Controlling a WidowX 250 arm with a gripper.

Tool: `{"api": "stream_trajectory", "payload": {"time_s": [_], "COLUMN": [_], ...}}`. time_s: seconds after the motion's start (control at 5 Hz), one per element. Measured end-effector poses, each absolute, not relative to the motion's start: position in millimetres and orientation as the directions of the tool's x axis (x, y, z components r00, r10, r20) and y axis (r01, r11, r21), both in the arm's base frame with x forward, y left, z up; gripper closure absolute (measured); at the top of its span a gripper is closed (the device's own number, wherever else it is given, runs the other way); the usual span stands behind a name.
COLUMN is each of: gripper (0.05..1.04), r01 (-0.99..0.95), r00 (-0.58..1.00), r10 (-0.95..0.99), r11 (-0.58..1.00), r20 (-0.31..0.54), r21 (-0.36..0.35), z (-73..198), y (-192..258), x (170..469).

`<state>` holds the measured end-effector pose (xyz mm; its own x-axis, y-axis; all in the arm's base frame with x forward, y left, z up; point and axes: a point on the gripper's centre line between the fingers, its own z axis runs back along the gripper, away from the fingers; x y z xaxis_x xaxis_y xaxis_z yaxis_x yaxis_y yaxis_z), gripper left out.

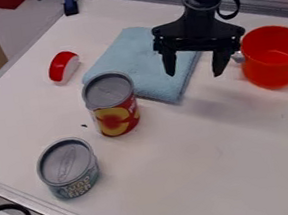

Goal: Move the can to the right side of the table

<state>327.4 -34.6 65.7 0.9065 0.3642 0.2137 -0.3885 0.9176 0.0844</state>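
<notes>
Two cylindrical cans with ridged, dull grey metal lids are seen on the left half of the smooth white table (pixel 209 166): a taller can (pixel 116 118) with a glossy red-and-yellow label, just beside the soft, pale blue cloth (pixel 131 45), and a squat can (pixel 73 182) with a teal label, near the lower-left table edge. Which one is meant cannot be told. Both are stood upright, lids facing up, long axes vertical. The black gripper (pixel 195 75) is held above the cloth's right part, pointed down, its fingers spread, with nothing gripped. A shiny, round orange-red pot (pixel 274 63) is placed at the upper right, and a rounded red-and-white object (pixel 63 68) at the upper left. From the cans, flat tabletop is extended rightward below the cloth and the pot.
</notes>
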Motion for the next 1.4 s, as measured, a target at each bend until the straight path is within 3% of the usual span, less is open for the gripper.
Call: {"api": "stream_trajectory", "payload": {"time_s": [0.2, 0.4, 0.8, 1.4], "gripper": [0.084, 0.084, 0.084, 0.084], "r01": [-0.384, -0.385, -0.431, -0.616], "r00": [0.914, 0.913, 0.888, 0.777], "r10": [0.362, 0.367, 0.43, 0.617], "r11": [0.918, 0.92, 0.902, 0.786], "r20": [0.184, 0.178, 0.16, 0.124], "r21": [0.102, 0.075, -0.036, -0.057], "z": [56, 62, 100, 122], "y": [-34, -31, -10, 70], "x": [322, 313, 296, 235]}}
